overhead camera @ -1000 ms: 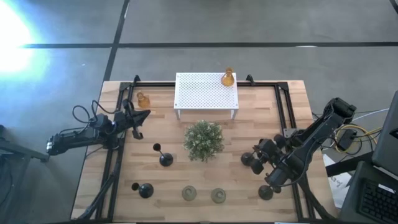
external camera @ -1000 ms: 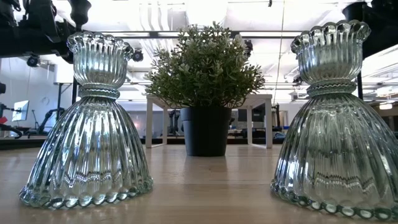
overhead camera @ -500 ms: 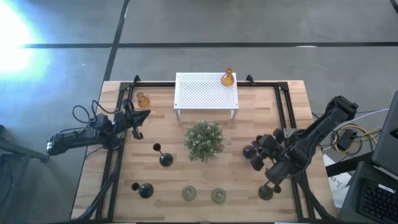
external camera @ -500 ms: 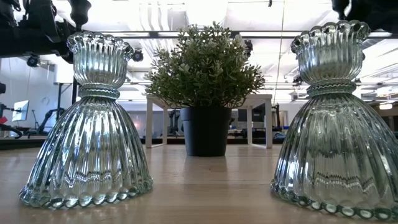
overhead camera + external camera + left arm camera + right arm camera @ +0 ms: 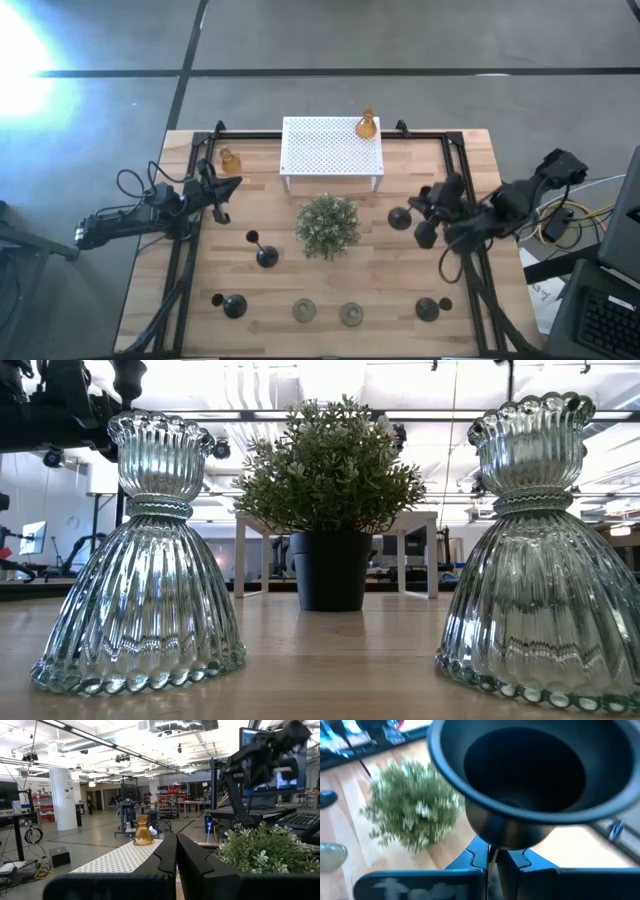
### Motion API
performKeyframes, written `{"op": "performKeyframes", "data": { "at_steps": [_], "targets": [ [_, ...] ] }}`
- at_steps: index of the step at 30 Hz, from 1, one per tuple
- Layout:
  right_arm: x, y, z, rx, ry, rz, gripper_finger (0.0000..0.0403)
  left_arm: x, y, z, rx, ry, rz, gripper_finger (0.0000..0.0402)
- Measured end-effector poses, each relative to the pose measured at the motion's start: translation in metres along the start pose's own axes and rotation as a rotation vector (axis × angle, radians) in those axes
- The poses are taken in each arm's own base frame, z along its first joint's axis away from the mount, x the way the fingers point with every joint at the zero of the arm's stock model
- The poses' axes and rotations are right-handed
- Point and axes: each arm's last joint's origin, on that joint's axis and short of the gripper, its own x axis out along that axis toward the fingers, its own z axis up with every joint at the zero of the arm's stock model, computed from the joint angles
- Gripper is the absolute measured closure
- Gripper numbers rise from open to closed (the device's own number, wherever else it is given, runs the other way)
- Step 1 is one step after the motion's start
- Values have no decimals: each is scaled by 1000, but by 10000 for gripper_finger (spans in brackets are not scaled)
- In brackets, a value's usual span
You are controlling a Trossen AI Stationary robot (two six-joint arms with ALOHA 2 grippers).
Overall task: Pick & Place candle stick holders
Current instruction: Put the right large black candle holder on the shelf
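Observation:
My right gripper (image 5: 412,227) hangs above the table's right half, right of the plant, shut on a black candle stick holder (image 5: 399,218) whose flared round end (image 5: 530,775) fills the right wrist view. My left gripper (image 5: 222,188) waits shut at the left edge, touching nothing. One amber holder (image 5: 366,125) stands on the white stand, another (image 5: 230,160) on the table's far left. Two pale glass holders (image 5: 304,311) (image 5: 351,314) stand at the near edge. Other black holders (image 5: 262,252) (image 5: 232,305) (image 5: 428,308) stand on the wood. My right gripper pinches the black holder's thin stem (image 5: 492,850) between its two fingers (image 5: 479,856), right beside the flared round end. The fingers slant down from the table's right side. The holder is lifted clear of the table and tipped, its hollow round end turned away from the fingers.
A bushy green plant (image 5: 327,224) stands mid-table, just left of the held holder. The white perforated stand (image 5: 331,150) is at the far middle. Black rails (image 5: 455,170) run along the table's sides. In the low view the two glass holders (image 5: 150,560) (image 5: 540,560) flank the plant.
My right gripper has risen and gone toward the table's far edge with the black holder, rolling its wrist as it went. The holder stays between the fingers, higher above the wood than before.

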Motion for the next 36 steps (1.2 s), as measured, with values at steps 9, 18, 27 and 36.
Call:
{"op": "performKeyframes", "data": {
  "at_steps": [9,18,27,36],
  "targets": [
    [-12,-12,66,-97,-134,17,392,0,0,0,0,0,0,388],
    [5,-32,115,-124,-242,131,391,0,0,0,0,0,0,388],
    [50,-55,140,-96,-225,190,391,0,0,0,0,2,0,388],
    [98,-75,178,-91,-176,192,391,0,0,0,1,3,0,388]
  ]
}}
